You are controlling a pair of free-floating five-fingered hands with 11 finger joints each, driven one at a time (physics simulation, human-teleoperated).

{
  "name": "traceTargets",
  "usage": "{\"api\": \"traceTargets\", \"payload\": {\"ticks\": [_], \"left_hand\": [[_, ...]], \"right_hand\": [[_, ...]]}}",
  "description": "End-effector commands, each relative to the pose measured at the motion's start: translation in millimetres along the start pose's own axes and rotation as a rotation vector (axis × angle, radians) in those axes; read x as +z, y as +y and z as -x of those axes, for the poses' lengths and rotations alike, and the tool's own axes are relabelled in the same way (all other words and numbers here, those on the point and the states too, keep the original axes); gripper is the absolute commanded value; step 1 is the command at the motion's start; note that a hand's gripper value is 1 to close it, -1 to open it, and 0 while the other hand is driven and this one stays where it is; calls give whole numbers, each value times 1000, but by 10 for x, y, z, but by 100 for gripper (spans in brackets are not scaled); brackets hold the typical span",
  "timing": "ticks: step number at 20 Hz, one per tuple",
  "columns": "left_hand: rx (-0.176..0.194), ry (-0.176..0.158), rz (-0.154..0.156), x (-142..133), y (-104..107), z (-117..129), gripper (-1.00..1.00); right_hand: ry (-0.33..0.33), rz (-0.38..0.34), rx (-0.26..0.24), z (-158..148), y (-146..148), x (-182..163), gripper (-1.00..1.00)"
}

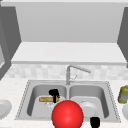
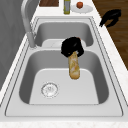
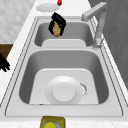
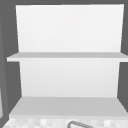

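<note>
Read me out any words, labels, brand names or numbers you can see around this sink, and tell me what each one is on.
There are none to read. The yellow-green bottle on the counter shows no legible label, and the bread loaf held by the left hand, the white plate and the faucet carry no text.

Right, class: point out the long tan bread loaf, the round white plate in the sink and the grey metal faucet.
long tan bread loaf (image 2: 74, 68), left side view, mid-length.
round white plate (image 3: 64, 92), right side view, centre.
grey metal faucet (image 1: 68, 75), front view, upright stem.

No text, label, brand, number or sign can be read on anything in these views, not even on the yellow-green bottle (image 1: 123, 94) beside the sink (image 1: 25, 100)
</note>
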Motion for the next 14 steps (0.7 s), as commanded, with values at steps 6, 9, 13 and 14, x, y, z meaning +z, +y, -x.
{"api": "traceTargets", "payload": {"ticks": [6, 9, 13, 14], "left_hand": [[-8, 14, -14, 296, -383, 716, 100], [-3, -4, -5, 416, -604, 801, 100], [-2, -5, -6, 550, -884, 964, 100], [-2, -5, -6, 575, -958, 1007, 100]], "right_hand": [[0, 0, 0, 0, 0, 0, 0], [0, 0, 0, 0, 0, 0, 0], [0, 0, 0, 0, 0, 0, 0], [0, 0, 0, 0, 0, 0, 0]]}}
